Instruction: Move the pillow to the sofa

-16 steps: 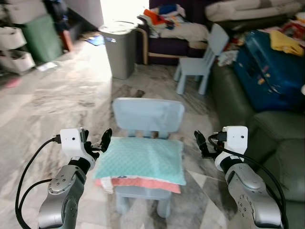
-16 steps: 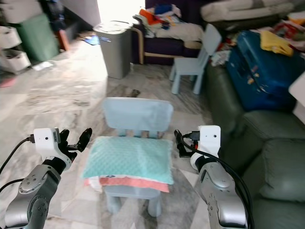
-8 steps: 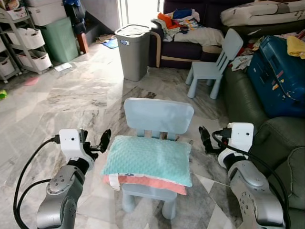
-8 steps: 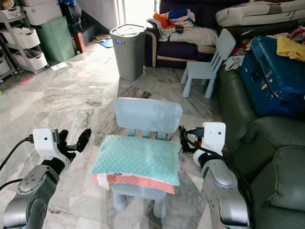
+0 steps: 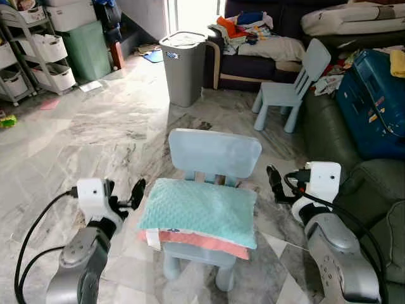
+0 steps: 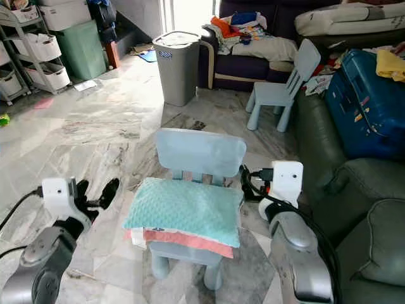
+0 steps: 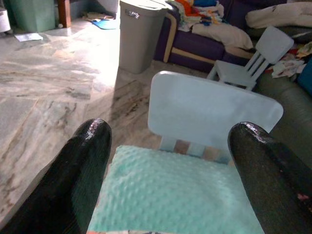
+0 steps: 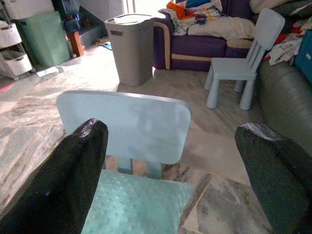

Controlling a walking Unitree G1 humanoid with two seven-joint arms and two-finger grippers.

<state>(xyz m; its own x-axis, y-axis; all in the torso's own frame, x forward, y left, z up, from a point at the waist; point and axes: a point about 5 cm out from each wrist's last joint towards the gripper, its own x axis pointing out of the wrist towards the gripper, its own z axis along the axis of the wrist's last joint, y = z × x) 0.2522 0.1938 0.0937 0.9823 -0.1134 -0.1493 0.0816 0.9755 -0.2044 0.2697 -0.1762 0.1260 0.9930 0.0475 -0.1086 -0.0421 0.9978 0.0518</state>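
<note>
Both my grippers, left (image 5: 135,192) and right (image 5: 274,182), gape wide, flanking pillow (image 5: 199,211) on chair (image 5: 215,152).

Head stereo pair looks down at the chair (image 5: 214,152); both wrist views face it, close

Pillow (image 5: 199,211) was dotty mint green over a coral layer, chair (image 5: 215,153) pale blue, suitcase (image 5: 370,104) deep blue, bin (image 5: 184,68) plain grey.

Teal pillow (image 5: 199,212) on small chair (image 5: 214,154)
</note>
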